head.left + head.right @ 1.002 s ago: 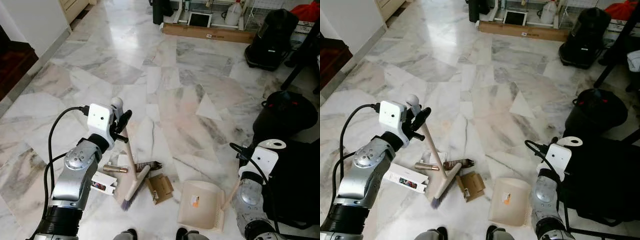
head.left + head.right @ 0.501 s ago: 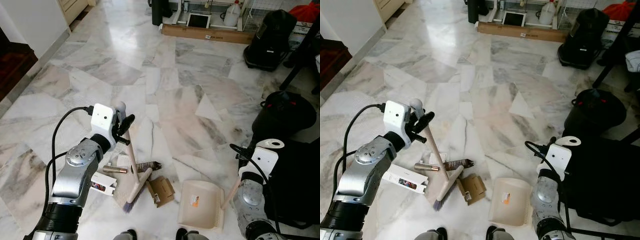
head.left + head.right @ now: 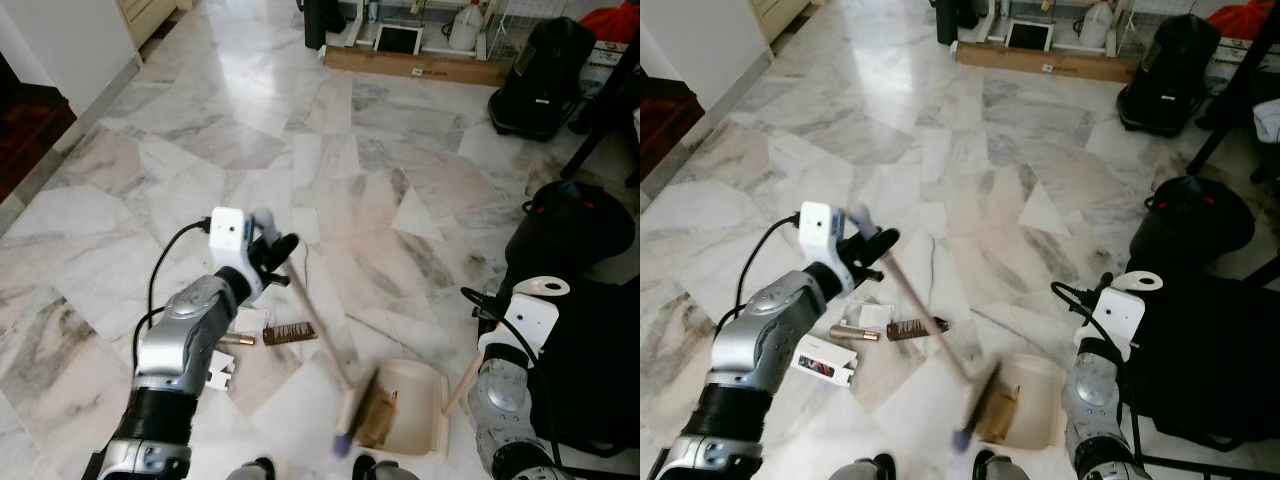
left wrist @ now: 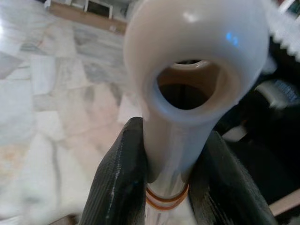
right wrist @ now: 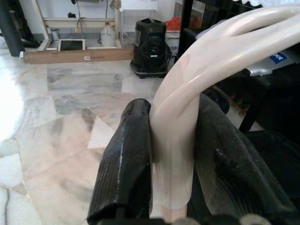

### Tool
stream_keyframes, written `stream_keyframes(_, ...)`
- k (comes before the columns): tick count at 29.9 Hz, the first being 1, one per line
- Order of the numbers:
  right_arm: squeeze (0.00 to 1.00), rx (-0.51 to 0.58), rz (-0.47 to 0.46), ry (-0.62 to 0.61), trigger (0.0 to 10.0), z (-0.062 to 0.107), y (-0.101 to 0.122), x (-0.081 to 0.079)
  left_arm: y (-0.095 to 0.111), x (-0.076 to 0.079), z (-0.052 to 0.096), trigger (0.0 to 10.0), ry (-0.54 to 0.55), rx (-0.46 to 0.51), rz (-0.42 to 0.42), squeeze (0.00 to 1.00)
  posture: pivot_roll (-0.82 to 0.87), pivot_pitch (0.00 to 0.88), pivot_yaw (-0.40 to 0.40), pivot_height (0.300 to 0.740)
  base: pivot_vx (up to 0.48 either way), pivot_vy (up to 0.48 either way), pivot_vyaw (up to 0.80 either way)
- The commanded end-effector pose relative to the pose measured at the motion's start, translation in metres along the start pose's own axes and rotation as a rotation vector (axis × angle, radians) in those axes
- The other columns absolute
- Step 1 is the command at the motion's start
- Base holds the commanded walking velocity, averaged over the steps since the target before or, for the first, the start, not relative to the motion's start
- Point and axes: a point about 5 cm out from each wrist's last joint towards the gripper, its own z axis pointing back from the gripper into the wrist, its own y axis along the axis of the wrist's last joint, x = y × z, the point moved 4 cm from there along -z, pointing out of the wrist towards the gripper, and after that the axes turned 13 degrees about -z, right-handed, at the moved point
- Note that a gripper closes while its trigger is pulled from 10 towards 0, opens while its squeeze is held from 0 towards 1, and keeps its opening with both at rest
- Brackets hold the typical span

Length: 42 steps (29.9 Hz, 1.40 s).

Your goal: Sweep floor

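Marble floor [image 3: 400, 180]; left tool [image 3: 272, 250] gripping broom [image 3: 320, 330].

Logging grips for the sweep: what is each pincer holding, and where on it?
The left pincer clamps the broom near its handle's top end. The right pincer clamps the dustpan by its handle.

From the robot's feet, bare marble floor [image 3: 300, 120] lay open from ten through one o'clock, with room to pass freely. Close in at eleven, a small tube [image 3: 236, 340], a brown wrapper [image 3: 290, 332] and a white box [image 3: 221, 366] cluttered the tiles. The dustpan [image 3: 412, 405] sat at one o'clock. Black bags [image 3: 565, 225] and a black stand crowded two to three o'clock, and a long cardboard box [image 3: 415, 66] barred the far side at twelve.
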Motion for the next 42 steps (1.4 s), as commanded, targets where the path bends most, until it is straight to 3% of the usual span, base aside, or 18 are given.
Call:
stream_keyframes(1, 0.0, -0.12, 0.003, -0.018, 10.0, 0.018, -0.027, 0.005, 0.004, -0.006, -0.003, 10.0, 0.039, 0.027, 0.096, 0.0, 0.17, 0.235, 0.039, 0.74, 0.0, 0.0, 0.0)
stream_keyframes(4, 0.0, -0.123, 0.0, -0.016, 10.0, 0.018, -0.028, 0.004, 0.014, -0.007, -0.004, 10.0, 0.055, 0.083, 0.176, 0.0, 0.17, 0.234, 0.039, 0.74, 0.0, 0.0, 0.0)
stream_keyframes(6, 0.0, -0.126, -0.001, -0.013, 10.0, 0.018, -0.028, 0.003, 0.017, -0.007, -0.002, 10.0, 0.045, 0.092, 0.178, 0.0, 0.17, 0.234, 0.038, 0.74, 0.0, 0.0, 0.0)
stream_keyframes(10, 0.0, -0.126, -0.005, -0.009, 10.0, 0.017, -0.027, 0.002, 0.016, -0.016, 0.007, 10.0, 0.05, 0.063, 0.081, 0.0, 0.18, 0.231, 0.037, 0.74, 0.0, 0.0, 0.0)
stream_keyframes(15, 0.0, -0.129, -0.01, -0.012, 10.0, 0.015, -0.027, 0.002, 0.021, -0.021, 0.011, 10.0, 0.063, 0.066, 0.028, 0.0, 0.18, 0.224, 0.036, 0.74, 0.0, 0.0, 0.0)
stream_keyframes(18, 0.0, -0.127, -0.014, -0.01, 10.0, 0.013, -0.025, -0.001, 0.039, -0.033, 0.014, 10.0, 0.142, 0.139, -0.03, 0.0, 0.18, 0.213, 0.035, 0.74, 0.0, 0.0, 0.0)
stream_keyframes(24, 0.0, -0.115, -0.026, -0.012, 10.0, 0.006, -0.019, -0.001, 0.063, -0.047, 0.019, 10.0, 0.25, 0.255, -0.058, 0.0, 0.18, 0.187, 0.031, 0.74, 0.0, 0.0, 0.0)
stream_keyframes(29, 0.0, -0.111, -0.041, -0.028, 10.0, 0.003, -0.017, 0.003, 0.062, -0.05, 0.019, 10.0, 0.272, 0.259, -0.071, 0.0, 0.18, 0.171, 0.029, 0.74, 0.0, 0.0, 0.0)
stream_keyframes(34, 0.0, -0.087, -0.114, -0.063, 10.0, -0.003, -0.01, 0.008, 0.047, -0.049, 0.021, 10.0, 0.296, 0.212, -0.285, 0.0, 0.16, 0.149, 0.023, 0.74, 0.0, 0.0, 0.0)
stream_keyframes(36, 0.0, -0.084, -0.123, -0.067, 10.0, -0.004, -0.008, 0.008, 0.042, -0.048, 0.021, 10.0, 0.296, 0.203, -0.319, 0.0, 0.16, 0.146, 0.023, 0.74, 0.0, 0.0, 0.0)
stream_keyframes(39, 0.0, -0.037, -0.209, -0.082, 10.0, -0.009, 0.003, 0.009, 0.03, -0.042, 0.02, 10.0, 0.31, 0.182, -0.396, 0.0, 0.15, 0.129, 0.016, 0.74, 0.0, 0.0, 0.0)
stream_keyframes(42, 0.0, -0.013, -0.214, -0.074, 10.0, -0.01, 0.008, 0.007, 0.024, -0.042, 0.019, 10.0, 0.315, 0.165, -0.452, 0.0, 0.14, 0.119, 0.012, 0.74, 0.0, 0.0, 0.0)
